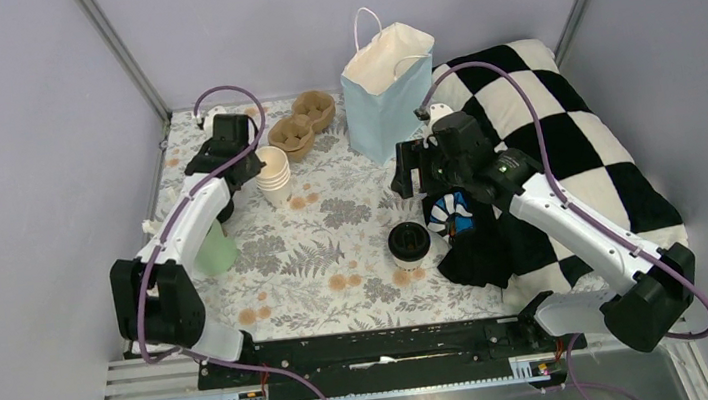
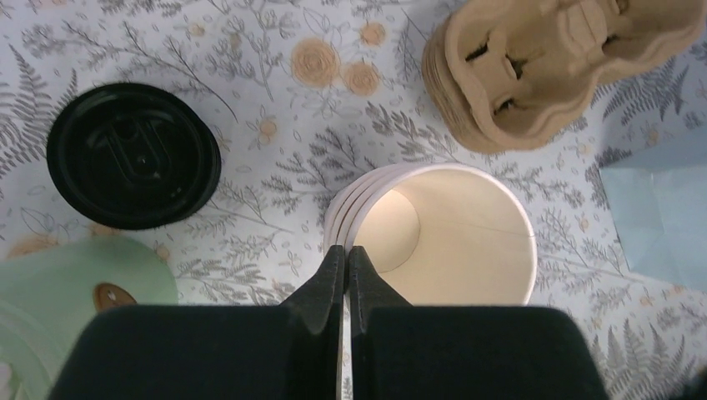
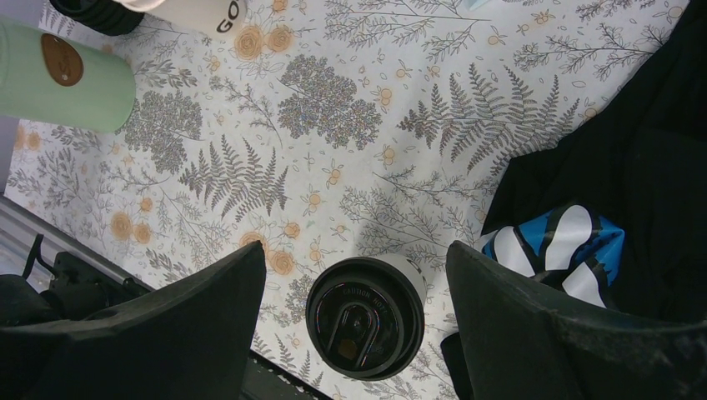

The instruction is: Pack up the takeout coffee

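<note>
right tool [image 3: 354, 258] spread over lidded cup [image 3: 365, 317]; I'd centre, drop, clamp low on its body, keep upright; left tool [image 2: 346, 275] pressed together at cup stack [image 2: 442, 233]

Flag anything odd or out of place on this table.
The left tool is shut at the rim of the lidless cup stack, not on a lidded coffee; whether it pinches the rim is unclear. Nothing looks spilled.

Cream cup stack [image 1: 274, 177] beside pulp carriers [image 1: 304, 123] — mint cup [image 1: 220, 250] apart.
</note>
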`<control>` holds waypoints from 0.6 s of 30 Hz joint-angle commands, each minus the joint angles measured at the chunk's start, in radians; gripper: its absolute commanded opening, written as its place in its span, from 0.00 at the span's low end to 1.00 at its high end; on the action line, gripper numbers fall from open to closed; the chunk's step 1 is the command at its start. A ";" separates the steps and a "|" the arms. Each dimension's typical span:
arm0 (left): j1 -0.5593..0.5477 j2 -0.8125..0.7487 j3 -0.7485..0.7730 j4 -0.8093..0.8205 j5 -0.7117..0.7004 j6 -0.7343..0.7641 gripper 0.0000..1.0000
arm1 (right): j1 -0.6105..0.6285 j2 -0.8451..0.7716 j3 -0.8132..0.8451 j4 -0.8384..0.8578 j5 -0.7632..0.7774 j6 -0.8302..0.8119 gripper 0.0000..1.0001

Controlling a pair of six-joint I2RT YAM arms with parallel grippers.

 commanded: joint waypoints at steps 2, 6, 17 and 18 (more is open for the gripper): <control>0.043 0.058 0.082 0.076 -0.098 0.042 0.00 | -0.011 -0.032 0.001 -0.014 -0.011 -0.013 0.86; 0.124 0.107 0.099 0.129 -0.063 0.051 0.00 | -0.017 -0.029 0.013 -0.030 -0.008 -0.022 0.86; 0.292 0.246 0.242 0.173 -0.018 0.077 0.00 | -0.022 -0.015 0.018 -0.040 -0.008 -0.027 0.86; 0.303 0.254 0.253 0.173 -0.014 0.077 0.00 | -0.022 -0.014 0.018 -0.040 -0.009 -0.027 0.86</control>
